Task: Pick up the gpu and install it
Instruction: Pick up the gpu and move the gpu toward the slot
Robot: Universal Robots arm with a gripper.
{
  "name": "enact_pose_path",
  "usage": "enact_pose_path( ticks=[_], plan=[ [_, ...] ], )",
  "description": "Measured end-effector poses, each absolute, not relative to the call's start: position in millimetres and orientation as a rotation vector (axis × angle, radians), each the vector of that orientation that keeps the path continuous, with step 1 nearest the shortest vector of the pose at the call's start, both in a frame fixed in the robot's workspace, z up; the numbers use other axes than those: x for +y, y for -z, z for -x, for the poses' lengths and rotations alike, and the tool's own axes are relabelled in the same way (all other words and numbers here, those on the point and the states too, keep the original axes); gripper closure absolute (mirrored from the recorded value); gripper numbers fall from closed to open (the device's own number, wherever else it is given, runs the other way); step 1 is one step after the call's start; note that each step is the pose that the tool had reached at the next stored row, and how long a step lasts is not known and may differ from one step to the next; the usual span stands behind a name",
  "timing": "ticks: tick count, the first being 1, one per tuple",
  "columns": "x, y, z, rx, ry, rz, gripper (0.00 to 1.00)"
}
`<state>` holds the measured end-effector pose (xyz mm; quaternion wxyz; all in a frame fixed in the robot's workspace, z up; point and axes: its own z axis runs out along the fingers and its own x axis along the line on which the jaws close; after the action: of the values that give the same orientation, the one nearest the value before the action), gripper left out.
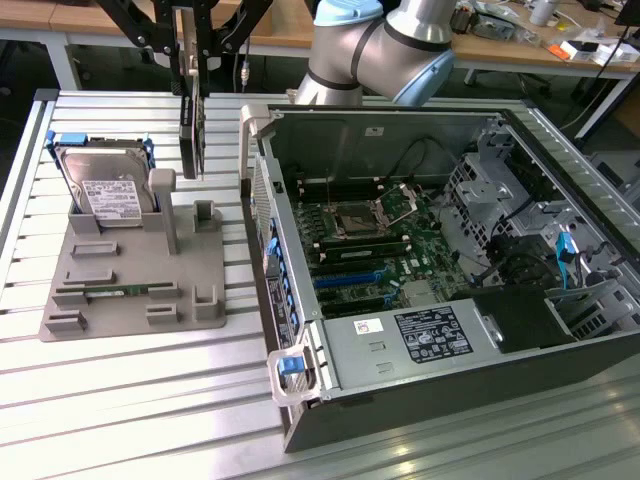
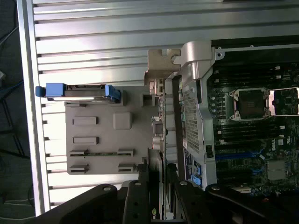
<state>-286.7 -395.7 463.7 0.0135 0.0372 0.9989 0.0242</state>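
Pickup done: gripper (image 1: 190, 75) clamped on gpu (image 1: 190, 140), hanging upright above desk (image 1: 120, 400) near far edge, between holder (image 1: 130, 290) and case (image 1: 400, 385); install not yet done, slots (image 1: 350, 282) bare.

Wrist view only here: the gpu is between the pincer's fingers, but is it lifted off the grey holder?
Observer: It looks so. The gpu hangs upright from the pincer, its lower edge apparently above the posts of the grey holder.
Operator: What is past the blue slots, deeper in the case?
Observer: Black cables bunch beside a drive cage, toward the exterior view's right of the blue slots.
Operator: And the hard drive?
Observer: It stands on edge in the holder, white label facing the exterior camera.
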Motion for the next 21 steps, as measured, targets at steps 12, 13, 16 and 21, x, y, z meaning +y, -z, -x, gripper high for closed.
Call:
enact_pose_path(
  ticks=[12,13,16,21],
  plan=[
    [-395.7,-467.8,286.7,3.112,-0.076,-0.116,0.74],
    [-395.7,-468.2,286.7,3.112,-0.076,-0.116,0.74],
    [-395.7,-469.5,286.7,3.112,-0.076,-0.116,0.74],
    [-395.8,-471.6,286.7,3.112,-0.076,-0.116,0.74]
  ],
)
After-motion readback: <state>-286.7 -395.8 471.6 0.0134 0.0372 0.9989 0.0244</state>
